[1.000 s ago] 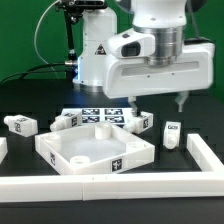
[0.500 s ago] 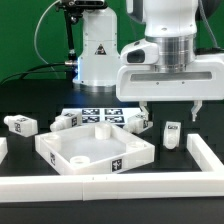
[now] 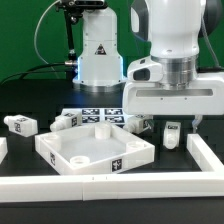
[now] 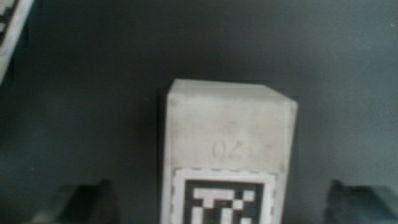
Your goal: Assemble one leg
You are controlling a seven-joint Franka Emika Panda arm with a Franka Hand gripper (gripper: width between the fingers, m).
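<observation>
The leg is sitting directly under the gripper, centred between its jaws, which are standing wide apart and holding nothing. In my judgement it should be closing now, both fingers coming evenly onto the leg's sides.

The marker board lies on the black table just behind the large white square panel. A white rail runs in front of the panel.
</observation>
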